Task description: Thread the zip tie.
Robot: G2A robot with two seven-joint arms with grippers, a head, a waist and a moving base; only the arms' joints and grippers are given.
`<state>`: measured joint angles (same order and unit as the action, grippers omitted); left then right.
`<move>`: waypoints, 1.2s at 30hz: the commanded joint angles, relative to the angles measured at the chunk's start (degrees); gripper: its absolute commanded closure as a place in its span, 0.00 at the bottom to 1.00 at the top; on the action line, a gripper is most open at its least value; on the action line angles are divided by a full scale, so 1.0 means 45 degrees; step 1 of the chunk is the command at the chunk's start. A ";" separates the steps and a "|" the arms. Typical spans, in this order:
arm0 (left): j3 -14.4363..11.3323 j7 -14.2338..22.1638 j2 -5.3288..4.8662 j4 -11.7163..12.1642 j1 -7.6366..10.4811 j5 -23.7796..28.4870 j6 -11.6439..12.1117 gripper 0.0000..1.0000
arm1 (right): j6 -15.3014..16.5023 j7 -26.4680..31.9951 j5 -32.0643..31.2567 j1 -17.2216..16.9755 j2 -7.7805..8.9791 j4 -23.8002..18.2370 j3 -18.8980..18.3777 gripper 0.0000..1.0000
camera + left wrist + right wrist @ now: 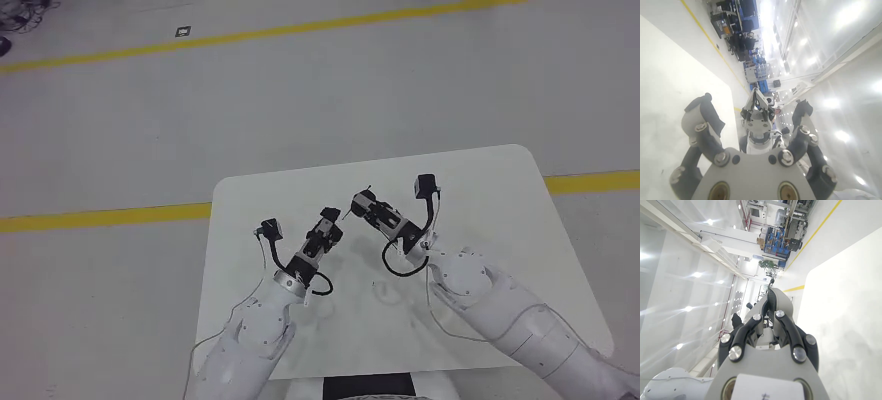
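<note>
Zip tie [771,283]: a thin black strip, its end poking out past the tips of the right gripper [769,294], up off the white table [500,220]. The table is wide, with rounded corners. Above its middle the two grippers face each other, close but not touching. The right gripper's fingers are pressed together on the zip tie. The left gripper [755,102] has its fingers spread wide apart.
</note>
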<state>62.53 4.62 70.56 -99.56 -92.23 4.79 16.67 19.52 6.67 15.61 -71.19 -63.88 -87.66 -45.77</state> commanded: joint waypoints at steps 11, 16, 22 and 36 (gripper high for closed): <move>-0.0172 -0.0104 0.0088 0.0198 0.0369 0.0756 -0.0153 0.00 | -0.0049 0.0353 0.0294 0.0075 -0.0262 0.0406 0.0154 1.00; -0.0214 -0.0086 0.0129 0.0214 0.0402 0.1454 -0.0239 0.00 | -0.0203 0.0097 -0.0664 -0.0040 -0.0366 0.0422 0.0132 1.00; -0.0138 -0.0021 0.0126 0.0273 0.0420 0.1603 -0.0297 0.00 | -0.0535 -0.0414 -0.1760 -0.0034 -0.0533 0.0477 0.0143 1.00; -0.0087 0.0231 0.0112 0.0091 0.0322 0.1802 -0.0421 0.20 | -0.0886 -0.0389 -0.2471 -0.0237 -0.0801 0.0634 -0.0160 1.00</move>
<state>62.23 5.39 71.06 -99.22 -90.81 12.80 14.96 15.50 4.78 4.45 -72.21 -67.39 -84.90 -46.37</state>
